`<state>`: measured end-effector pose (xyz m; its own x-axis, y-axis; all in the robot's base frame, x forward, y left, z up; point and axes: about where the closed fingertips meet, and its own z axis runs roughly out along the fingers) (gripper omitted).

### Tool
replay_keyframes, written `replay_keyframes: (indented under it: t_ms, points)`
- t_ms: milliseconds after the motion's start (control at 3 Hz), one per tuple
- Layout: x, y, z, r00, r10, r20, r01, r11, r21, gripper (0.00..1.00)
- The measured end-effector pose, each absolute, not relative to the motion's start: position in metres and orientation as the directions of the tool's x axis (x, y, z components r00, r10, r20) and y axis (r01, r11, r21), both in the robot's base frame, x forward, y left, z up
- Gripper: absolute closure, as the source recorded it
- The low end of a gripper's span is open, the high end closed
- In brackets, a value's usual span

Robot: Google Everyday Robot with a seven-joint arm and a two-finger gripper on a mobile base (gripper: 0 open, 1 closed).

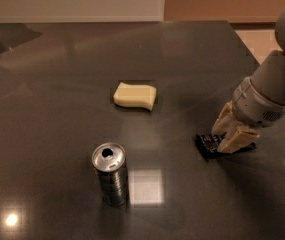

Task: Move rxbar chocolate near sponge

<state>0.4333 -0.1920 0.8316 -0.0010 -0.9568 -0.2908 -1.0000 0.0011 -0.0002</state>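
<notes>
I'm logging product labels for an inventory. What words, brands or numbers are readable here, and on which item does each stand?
Chocolate bar: faint pale marks on the black wrapper, too blurred to read.
Can: no readable text.
Sponge: plain, no text.
Gripper, at the right of the view, down at the chocolate bar: no markings visible.

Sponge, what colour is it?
The sponge is plain pale yellow, clearest in the camera view; the gripper, at the right, is shut on the rxbar.
</notes>
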Motion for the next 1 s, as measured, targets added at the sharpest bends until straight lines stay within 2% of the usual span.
replay_keyframes:
  t_ms: [333, 1000]
  points:
    - [0.441, -0.183, 0.846, 0.004, -0.958, -0.286, -1.000, 0.005, -0.031, 1.00]
    - [0.477, -0.148, 0.875, 0.040, -0.954, -0.298, -0.996, -0.014, -0.088, 1.00]
